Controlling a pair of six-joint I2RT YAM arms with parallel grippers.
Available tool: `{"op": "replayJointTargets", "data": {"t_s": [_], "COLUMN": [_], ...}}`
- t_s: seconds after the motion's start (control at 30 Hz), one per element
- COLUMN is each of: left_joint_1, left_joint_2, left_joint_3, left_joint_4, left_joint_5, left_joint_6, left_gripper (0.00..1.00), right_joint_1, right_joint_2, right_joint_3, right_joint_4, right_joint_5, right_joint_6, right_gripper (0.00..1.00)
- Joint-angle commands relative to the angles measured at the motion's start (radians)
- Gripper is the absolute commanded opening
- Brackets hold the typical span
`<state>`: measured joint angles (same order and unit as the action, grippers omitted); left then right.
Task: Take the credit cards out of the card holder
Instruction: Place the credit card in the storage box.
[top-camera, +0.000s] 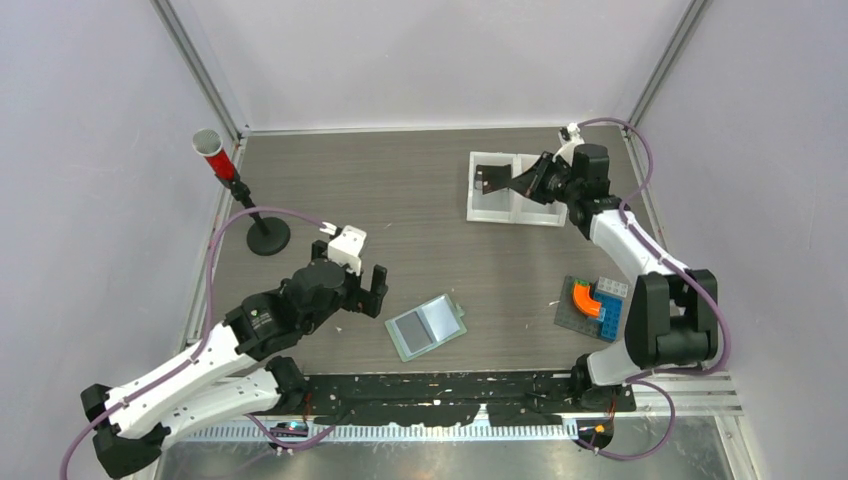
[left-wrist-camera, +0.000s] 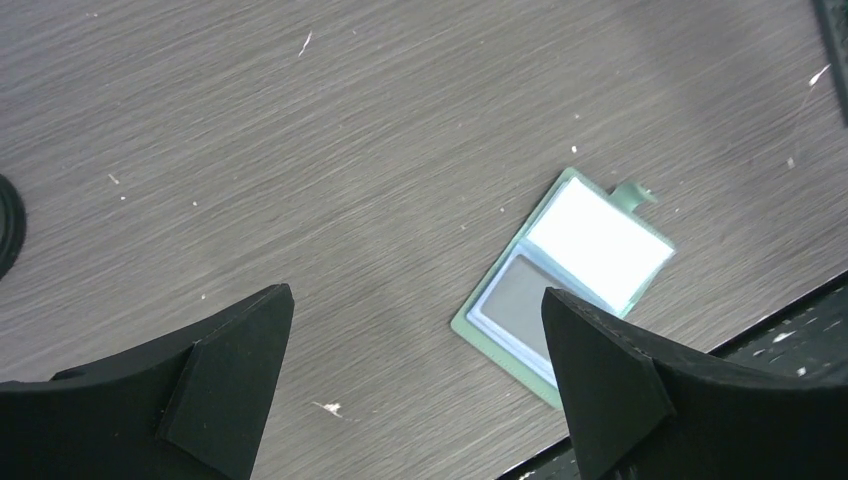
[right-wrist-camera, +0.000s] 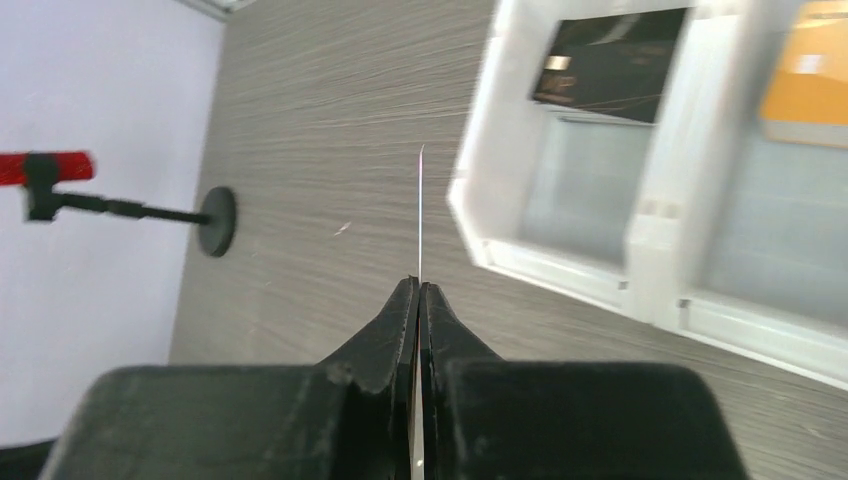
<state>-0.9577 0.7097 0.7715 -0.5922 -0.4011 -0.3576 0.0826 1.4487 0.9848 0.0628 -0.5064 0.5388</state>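
Right pincer (right-wrist-camera: 420, 290) around thin card (right-wrist-camera: 421, 205)

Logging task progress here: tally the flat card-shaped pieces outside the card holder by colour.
Orange card, in the white tray: 1
Black card-shaped piece, in the tray: 1
Thin card, edge-on in the right gripper, colour unclear: 1
Total: 3

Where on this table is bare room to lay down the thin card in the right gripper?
The widest bare patch is the back middle, between the stand base and the white tray. A smaller one lies between tray and card holder. Crowded: the right side, around the right gripper with its card and blue brick plate.
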Motion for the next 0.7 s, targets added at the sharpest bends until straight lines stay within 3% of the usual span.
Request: {"op": "replayJointTargets", "data": {"t_s": [0.0,0.37,0.67], "left_joint_1": [0.005,0.005,0.005], "left_joint_2": [0.004,0.080,0.020], "left_joint_3": [-0.025,0.010,-0.009], "left_joint_4": [0.012,0.005,0.014], "left_joint_5": [0.022,0.038,-0.015], "left_joint_6": [0.074,0.083,0.063], "left_gripper": [0.99,0.99,0.99], "right_joint_1": [-0.039,-0.069,-0.069], "right_joint_2": [0.072,0.284,0.385], "right_joint_3": [0.122,0.373,0.422], "right_joint_4": [-0.113,-0.189,-0.187], "right_joint_5": [0.122,0.105,0.052], "right_joint_6": [-0.095,-0.082,-0.001], "right_gripper": [0.05,0.05,0.05]}}
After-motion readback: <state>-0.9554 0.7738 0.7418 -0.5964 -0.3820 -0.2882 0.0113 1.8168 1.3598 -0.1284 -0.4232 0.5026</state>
